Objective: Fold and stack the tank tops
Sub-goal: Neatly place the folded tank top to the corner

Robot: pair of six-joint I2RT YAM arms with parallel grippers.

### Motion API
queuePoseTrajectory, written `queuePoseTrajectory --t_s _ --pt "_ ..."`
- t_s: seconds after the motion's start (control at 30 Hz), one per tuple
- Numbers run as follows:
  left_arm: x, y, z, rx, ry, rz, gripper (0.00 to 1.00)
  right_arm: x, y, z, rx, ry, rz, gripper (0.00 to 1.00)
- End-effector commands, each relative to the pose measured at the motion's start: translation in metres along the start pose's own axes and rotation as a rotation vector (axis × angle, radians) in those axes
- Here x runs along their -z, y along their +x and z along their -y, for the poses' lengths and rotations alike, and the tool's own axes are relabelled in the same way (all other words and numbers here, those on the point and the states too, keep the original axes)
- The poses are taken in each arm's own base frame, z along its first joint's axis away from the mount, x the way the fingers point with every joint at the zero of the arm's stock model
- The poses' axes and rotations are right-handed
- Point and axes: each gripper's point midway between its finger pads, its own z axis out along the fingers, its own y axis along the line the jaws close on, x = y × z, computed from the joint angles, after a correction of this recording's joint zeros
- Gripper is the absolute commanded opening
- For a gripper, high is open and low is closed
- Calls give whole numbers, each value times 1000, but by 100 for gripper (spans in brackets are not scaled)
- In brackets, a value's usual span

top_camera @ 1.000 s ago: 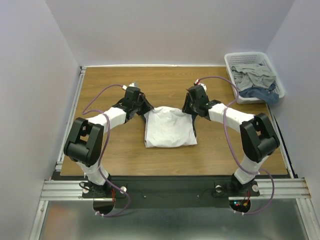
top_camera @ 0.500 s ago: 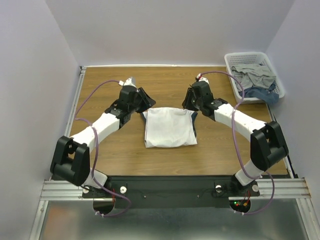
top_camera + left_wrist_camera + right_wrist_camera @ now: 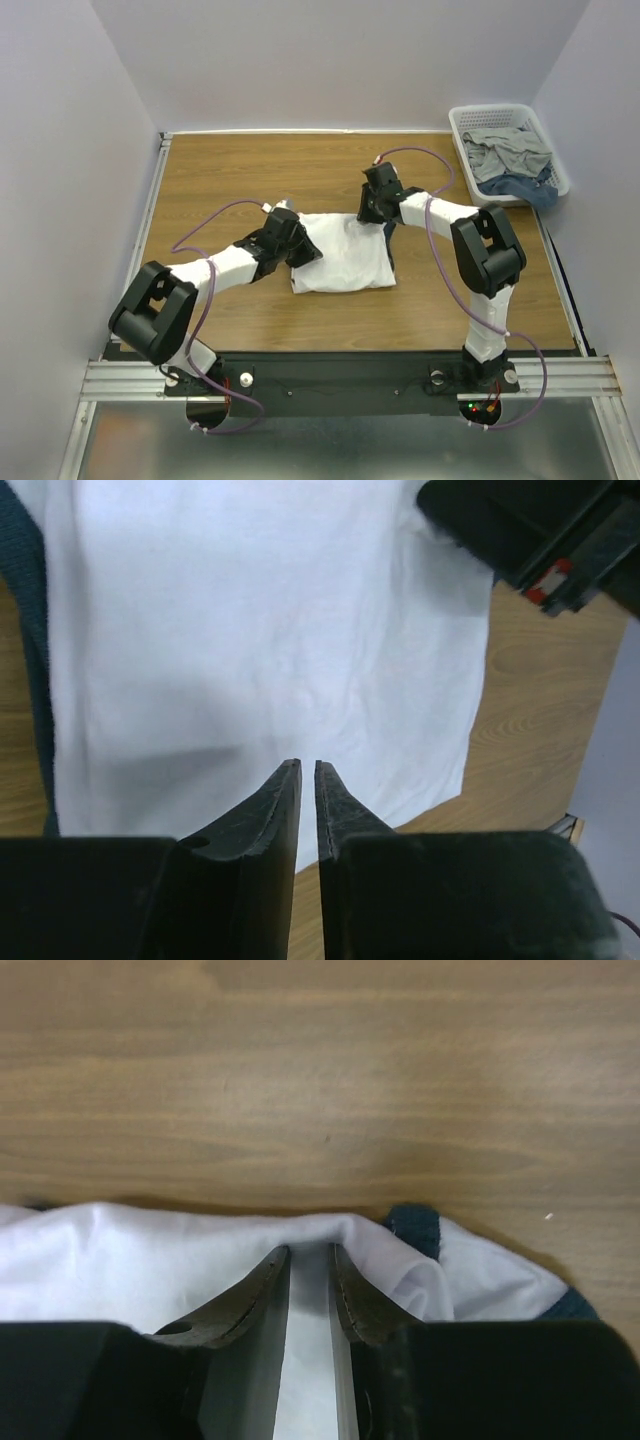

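Observation:
A folded white tank top [image 3: 345, 258] with navy trim lies flat at the table's middle. My left gripper [image 3: 304, 252] hovers low over its left edge. In the left wrist view the left gripper [image 3: 308, 766] has only a thin slit between its fingers, with nothing in it, and the tank top [image 3: 270, 630] spreads beyond the tips. My right gripper [image 3: 372, 208] sits at the garment's far edge. The right wrist view shows this gripper [image 3: 310, 1251] shut on a raised fold of the white tank top [image 3: 150, 1250], beside a navy strap [image 3: 414, 1228].
A white basket [image 3: 462, 122] at the far right corner holds grey and blue garments [image 3: 510, 152]. Bare wooden table [image 3: 230, 180] surrounds the tank top. Part of the right arm [image 3: 540, 530] shows in the left wrist view's top right corner.
The left gripper left the tank top's far left corner, swung out, then came back over its left edge. The right gripper shifted left along the far edge and closed on the fold.

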Motion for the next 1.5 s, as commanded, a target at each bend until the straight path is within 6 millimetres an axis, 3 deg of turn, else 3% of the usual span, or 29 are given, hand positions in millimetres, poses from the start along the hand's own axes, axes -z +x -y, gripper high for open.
queuePoseTrajectory --t_s 0.0,0.1,0.3,0.47,0.6,0.63,0.7,0.73,0.8,0.83,0.9,1.0,1.07,1.1,1.13,1.2,1.3,1.33,1.47 --pt "-17 -1 -16 15 -31 -2 19 -3 -34 10 -43 14 49 28" --pt "-27 1 -36 34 -70 -12 18 -6 -36 18 -61 31 44 28" --pt "-34 -17 -63 78 -114 7 18 -5 -40 36 -92 57 45 39" --pt "-30 -37 -52 59 -93 45 25 14 -57 35 -84 54 93 44" --pt "-29 -67 -47 57 -98 88 33 32 -63 27 -69 17 104 46" --pt "-28 -87 -45 64 -97 123 34 40 -64 23 -64 3 111 46" --pt "-32 -105 -49 68 -115 149 35 47 -64 24 -51 17 126 47" --pt "-32 -123 -39 62 -96 175 36 50 -62 23 -43 19 130 47" --pt "-40 -136 -41 70 -113 167 36 56 -63 25 -18 25 141 47" --pt "-38 -151 -28 55 -98 185 36 58 -62 21 -3 17 141 47" --pt "-34 -158 -17 55 -80 199 36 59 -58 18 36 -3 128 47" --pt "-16 -155 -3 70 -54 222 37 54 -45 8 99 -39 90 47" --pt "-8 -134 -12 98 -62 198 38 49 -35 2 130 -59 62 47" --pt "8 -129 0 118 -22 212 40 42 -28 4 145 -55 39 47" --pt "9 -109 -13 136 -38 191 42 39 -23 1 154 -71 23 47" --pt "25 -75 -13 171 -18 168 50 30 -15 3 172 -57 1 46" --pt "46 -44 -7 247 33 152 57 18 -6 11 174 -25 -23 46" --pt "46 -17 -13 247 25 104 58 16 -3 13 171 -16 -28 46" --pt "62 26 -11 330 53 36 64 9 18 30 142 41 -72 46"
